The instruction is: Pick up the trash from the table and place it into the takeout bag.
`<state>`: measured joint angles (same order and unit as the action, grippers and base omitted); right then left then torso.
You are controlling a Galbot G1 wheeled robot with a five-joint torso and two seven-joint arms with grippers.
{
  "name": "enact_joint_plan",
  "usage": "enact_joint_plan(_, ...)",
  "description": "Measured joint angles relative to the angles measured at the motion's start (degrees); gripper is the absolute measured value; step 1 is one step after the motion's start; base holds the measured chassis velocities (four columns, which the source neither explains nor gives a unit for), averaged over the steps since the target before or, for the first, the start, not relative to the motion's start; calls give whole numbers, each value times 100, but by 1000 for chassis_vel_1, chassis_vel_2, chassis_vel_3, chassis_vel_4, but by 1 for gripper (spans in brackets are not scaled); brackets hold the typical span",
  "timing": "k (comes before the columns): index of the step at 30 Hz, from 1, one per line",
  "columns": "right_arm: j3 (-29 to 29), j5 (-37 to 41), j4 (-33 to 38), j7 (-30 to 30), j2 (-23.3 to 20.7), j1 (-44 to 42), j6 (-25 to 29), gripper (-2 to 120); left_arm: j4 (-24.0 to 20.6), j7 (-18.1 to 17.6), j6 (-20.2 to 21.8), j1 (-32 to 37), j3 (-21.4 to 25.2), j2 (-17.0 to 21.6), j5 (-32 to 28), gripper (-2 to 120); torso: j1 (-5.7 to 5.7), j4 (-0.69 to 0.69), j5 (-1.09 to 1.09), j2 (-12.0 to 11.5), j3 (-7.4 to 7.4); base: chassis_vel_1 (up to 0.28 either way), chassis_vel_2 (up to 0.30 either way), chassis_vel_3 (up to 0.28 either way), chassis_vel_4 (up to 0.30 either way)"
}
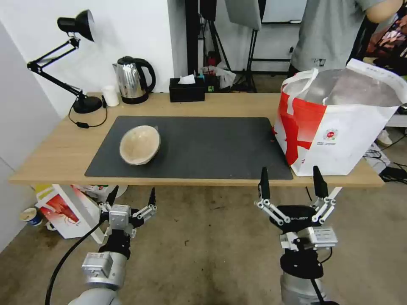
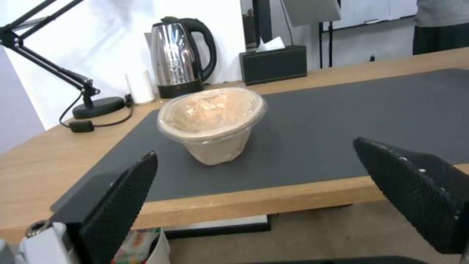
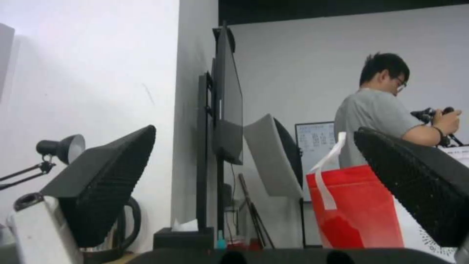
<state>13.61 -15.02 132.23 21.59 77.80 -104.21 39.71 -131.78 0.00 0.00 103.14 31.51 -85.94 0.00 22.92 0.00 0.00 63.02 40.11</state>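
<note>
While both arms hang below the near edge of the table [image 1: 59, 152], we see only one piece of trash on it: the beige paper-pulp bowl [image 1: 140, 145], sitting on the left part of the dark mat [image 1: 212, 146], rim tipped a little toward the robot. The left gripper [image 1: 132, 200] is parked just under the table edge, almost directly in front of the bowl; fingers spread wide, holding nothing. From the left wrist view the bowl [image 2: 212, 123] lies straight ahead between the two pads [image 2: 122, 205], higher than them and beyond the table edge, so we judge any reach must go up and forward. The bowl is round, no long axis to line up. The right gripper [image 1: 291, 185] is also wide open and empty, below the table edge just beside the takeout bag [image 1: 339, 127], well apart from the bowl. So the left arm is clearly the nearer one. The bag stands open-mouthed at the table's right end, foil lining showing. Writing: "GALBOT" on the right gripper body; the bag's round logo has small text below it, too small to read.
</note>
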Motion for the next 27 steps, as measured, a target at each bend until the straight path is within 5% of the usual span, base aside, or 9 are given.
enact_joint_plan(27, 19, -12, -182, 19, 37, -346, 680, 100, 0, 0, 0, 0, 0, 0, 0, 100, 0, 0, 0, 0, 0, 0, 0, 0, 0)
